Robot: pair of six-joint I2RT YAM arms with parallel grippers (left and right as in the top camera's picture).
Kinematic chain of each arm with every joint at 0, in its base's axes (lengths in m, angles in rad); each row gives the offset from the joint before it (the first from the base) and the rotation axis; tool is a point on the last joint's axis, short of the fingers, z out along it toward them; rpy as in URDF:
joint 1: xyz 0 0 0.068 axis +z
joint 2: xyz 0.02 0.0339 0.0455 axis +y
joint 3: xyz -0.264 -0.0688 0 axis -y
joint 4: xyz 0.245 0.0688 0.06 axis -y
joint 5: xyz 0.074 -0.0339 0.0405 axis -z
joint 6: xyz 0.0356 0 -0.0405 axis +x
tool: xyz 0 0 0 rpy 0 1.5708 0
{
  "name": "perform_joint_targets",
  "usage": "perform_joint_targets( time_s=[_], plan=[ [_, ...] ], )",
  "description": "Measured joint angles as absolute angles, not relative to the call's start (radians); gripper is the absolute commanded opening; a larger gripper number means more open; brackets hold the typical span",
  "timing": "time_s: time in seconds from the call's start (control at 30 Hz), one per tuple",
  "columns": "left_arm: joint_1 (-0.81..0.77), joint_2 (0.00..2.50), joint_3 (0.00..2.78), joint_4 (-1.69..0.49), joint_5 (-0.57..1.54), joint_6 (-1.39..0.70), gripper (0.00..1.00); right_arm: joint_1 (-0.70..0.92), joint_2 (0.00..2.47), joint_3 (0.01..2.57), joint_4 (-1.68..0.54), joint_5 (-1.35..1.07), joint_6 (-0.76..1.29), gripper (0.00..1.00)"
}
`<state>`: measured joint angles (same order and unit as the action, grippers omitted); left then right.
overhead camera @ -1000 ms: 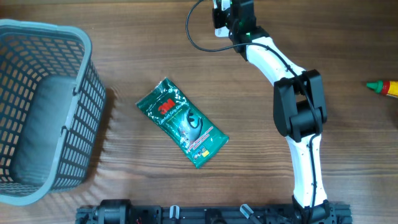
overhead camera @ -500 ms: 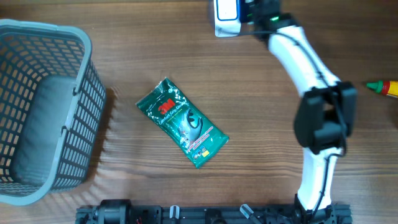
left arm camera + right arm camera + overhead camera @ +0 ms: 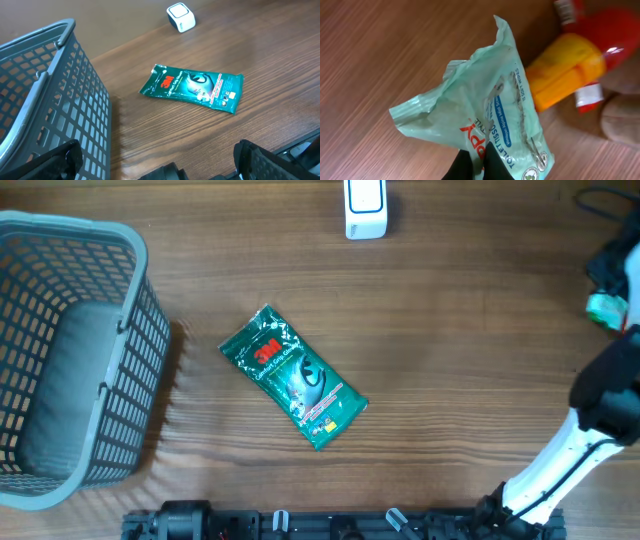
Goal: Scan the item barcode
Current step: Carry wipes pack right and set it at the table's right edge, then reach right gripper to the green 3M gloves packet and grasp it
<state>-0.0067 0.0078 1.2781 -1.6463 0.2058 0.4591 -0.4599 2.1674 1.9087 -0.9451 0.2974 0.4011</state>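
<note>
On the wooden table the biggest thing is a single grey mesh basket, standing at the left edge with its handle folded down along the rim. Two arms serve the table, each ending in one hand.

The left hand hangs high over the near side with its two fingers spread as wide apart as they go. It holds nothing and touches nothing.

The right hand is out at the right edge of the table, with its dark fingers pinched tight together on the edge of a pale green tissue packet. The packet is crumpled and hangs down from the grip, clear of the wood, with printed lettering showing on one face.

There are two packets in all. The second is a dark green one, lying flat and slanted in the middle of the table, near the basket but not touching it, and untouched by either hand.

One small white scanner stands at the far edge, well apart from both packets.

Behind the held packet lies a blurred red and yellow bottle; whether it is one bottle or more, I cannot tell.
</note>
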Motion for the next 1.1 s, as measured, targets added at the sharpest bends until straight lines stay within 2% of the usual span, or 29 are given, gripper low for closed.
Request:
perform_joint_targets(
  time_s=[0.13,0.17,0.2,0.23,0.27,0.3,0.37,0.5,0.6,0.7,0.87,1.1],
  plan=[
    [-0.007,0.008,1.278,-1.646,0.206,0.459,1.00,-0.543,2.167,1.880,-0.948,0.299,0.413,0.04],
    [-0.007,0.008,1.278,-1.646,0.206,0.459,1.00,-0.572,2.167,1.860,-0.981,0.307,0.433,0.11],
    [-0.007,0.008,1.278,-1.646,0.206,0.459,1.00,-0.592,2.167,1.850,-1.029,0.329,0.471,0.45],
    [-0.007,0.008,1.278,-1.646,0.206,0.459,1.00,-0.602,2.167,1.843,-1.044,0.339,0.489,0.67],
    [-0.007,0.008,1.278,-1.646,0.206,0.459,1.00,-0.622,2.167,1.838,-1.055,0.353,0.511,0.79],
    [-0.007,0.008,1.278,-1.646,0.206,0.459,1.00,-0.633,2.167,1.838,-1.054,0.354,0.512,0.83],
    [-0.007,0.008,1.278,-1.646,0.206,0.459,1.00,-0.645,2.163,1.838,-1.051,0.342,0.506,0.99],
    [-0.007,0.008,1.278,-1.646,0.206,0.459,1.00,-0.617,2.087,1.831,-0.987,0.169,0.424,1.00],
    [-0.007,0.008,1.278,-1.646,0.206,0.459,1.00,-0.537,1.948,1.827,-0.983,-0.027,0.362,1.00],
    [-0.007,0.008,1.278,-1.646,0.206,0.459,1.00,-0.356,1.813,1.833,-1.004,-0.207,0.253,1.00],
    [-0.007,0.008,1.278,-1.646,0.206,0.459,1.00,0.028,1.808,1.809,-1.059,-0.327,0.103,1.00],
    [-0.007,0.008,1.278,-1.647,0.206,0.459,1.00,0.508,1.883,1.584,-0.822,-0.315,0.080,1.00]
  ],
)
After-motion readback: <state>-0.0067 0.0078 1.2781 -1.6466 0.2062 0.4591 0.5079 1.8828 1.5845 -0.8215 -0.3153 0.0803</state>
